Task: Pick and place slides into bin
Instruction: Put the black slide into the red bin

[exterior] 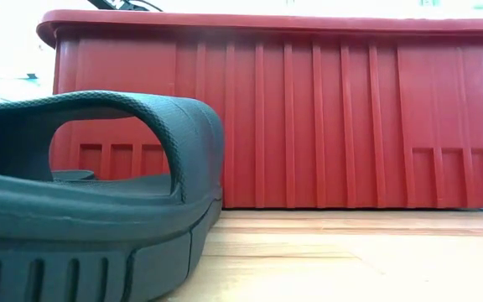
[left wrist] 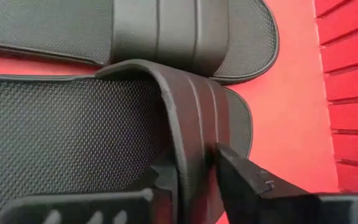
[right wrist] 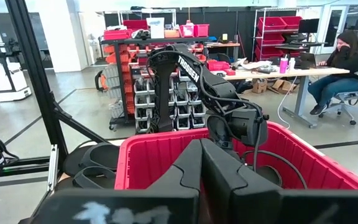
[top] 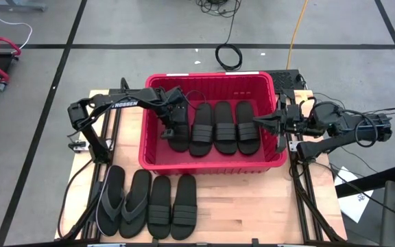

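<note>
Release step: left claw [left wrist: 194, 163] setting the fourth slide into the big red ribbed plastic bin [top: 211, 163].

We see its fingers [left wrist: 244, 177] straddling the ribbed strap of a flat black rubber sandal [left wrist: 73, 134], which lies on the bin floor beside three others [top: 225, 127]; jaws look barely eased, strap between them. We'd spread fully, then lift straight up so the strap doesn't snag. Right claw [right wrist: 199, 163] is pressed together, waiting at the bin's right rim. Four sandals [top: 147, 204] remain on the wooden surface [top: 252, 206].
</note>
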`<state>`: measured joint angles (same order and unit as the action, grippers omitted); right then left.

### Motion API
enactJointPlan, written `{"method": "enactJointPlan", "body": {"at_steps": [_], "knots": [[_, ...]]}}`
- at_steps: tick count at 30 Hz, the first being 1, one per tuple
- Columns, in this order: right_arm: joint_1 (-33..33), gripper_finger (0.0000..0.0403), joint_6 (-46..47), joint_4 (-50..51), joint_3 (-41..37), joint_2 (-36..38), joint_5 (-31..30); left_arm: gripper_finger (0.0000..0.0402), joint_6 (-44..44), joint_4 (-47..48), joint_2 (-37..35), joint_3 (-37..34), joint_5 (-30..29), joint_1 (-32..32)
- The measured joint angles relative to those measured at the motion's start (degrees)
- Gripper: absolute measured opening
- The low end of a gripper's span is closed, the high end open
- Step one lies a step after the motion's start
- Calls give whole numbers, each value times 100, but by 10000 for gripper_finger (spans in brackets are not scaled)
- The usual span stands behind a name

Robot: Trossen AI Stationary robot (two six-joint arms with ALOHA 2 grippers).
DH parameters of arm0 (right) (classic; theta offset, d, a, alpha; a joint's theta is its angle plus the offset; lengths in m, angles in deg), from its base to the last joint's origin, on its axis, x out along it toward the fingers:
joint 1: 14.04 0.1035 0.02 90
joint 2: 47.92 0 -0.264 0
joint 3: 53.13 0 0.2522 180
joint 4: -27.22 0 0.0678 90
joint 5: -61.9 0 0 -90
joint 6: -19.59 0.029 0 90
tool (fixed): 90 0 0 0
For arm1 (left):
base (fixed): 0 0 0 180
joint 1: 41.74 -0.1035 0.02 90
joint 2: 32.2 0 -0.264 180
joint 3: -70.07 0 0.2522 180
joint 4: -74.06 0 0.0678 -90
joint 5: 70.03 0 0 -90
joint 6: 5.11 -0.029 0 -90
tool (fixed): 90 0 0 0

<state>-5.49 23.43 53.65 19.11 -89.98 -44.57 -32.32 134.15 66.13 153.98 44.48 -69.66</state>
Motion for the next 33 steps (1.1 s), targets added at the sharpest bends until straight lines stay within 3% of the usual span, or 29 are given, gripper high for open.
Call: {"method": "enactJointPlan", "body": {"at_steps": [13, 21, 27, 33], "knots": [[0, 0, -22, 2, 0, 0, 4, 220, 238, 20, 0, 91, 27, 4], [0, 0, -111, 4, 0, 0, 5, 258, 169, 539, -15, 1058, -3, 34], [0, 0, -265, 4, 0, 0, 7, 240, 54, 1854, -165, 2758, 350, 163], [0, 0, -405, 4, 0, 1, 7, 141, 148, 1730, -1305, 3799, 588, 639]]}}
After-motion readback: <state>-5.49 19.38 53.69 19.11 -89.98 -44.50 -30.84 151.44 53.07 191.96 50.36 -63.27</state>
